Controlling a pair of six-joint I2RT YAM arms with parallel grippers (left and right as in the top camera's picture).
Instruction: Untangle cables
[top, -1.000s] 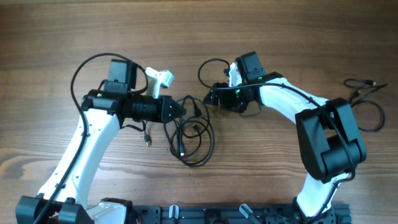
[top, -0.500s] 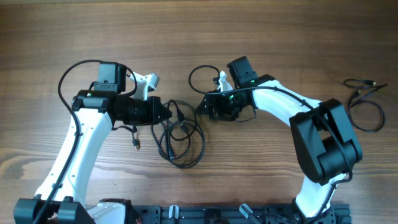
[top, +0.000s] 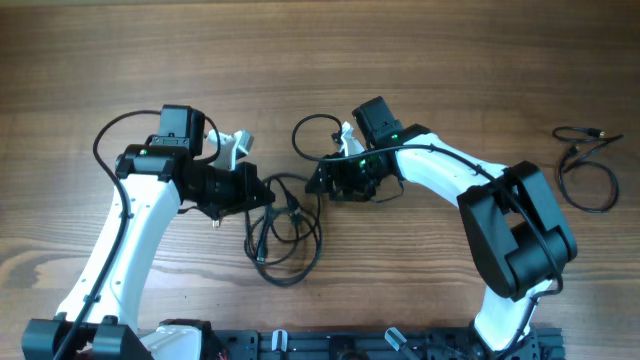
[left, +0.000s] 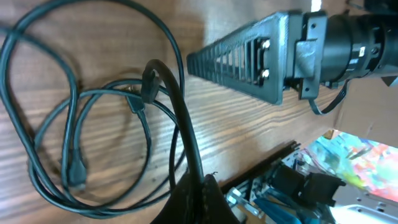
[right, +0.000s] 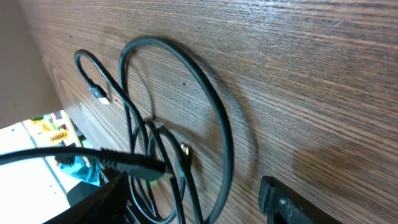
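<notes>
Several thin black cables (top: 288, 210) lie tangled in loops on the wooden table between my two grippers. My left gripper (top: 266, 192) is at the tangle's left edge. In the left wrist view, its fingers (left: 199, 190) are shut on one black cable (left: 177, 106) that rises from them, with the loops (left: 74, 143) beyond. My right gripper (top: 318, 180) is at the tangle's upper right, also seen in the left wrist view (left: 242, 59). In the right wrist view its fingers (right: 189, 186) are wide apart, with loops (right: 217, 118) and a plug end (right: 99, 94) ahead of them.
One more thin black cable (top: 575, 152) lies apart in a loose coil at the far right of the table. A thicker black wire loop (top: 300, 130) arcs beside the right wrist. The arm bases stand at the front edge (top: 300, 345).
Both grippers have moved left and a little toward the front. The tangle has been dragged left with the left gripper, and its loops have shifted.
</notes>
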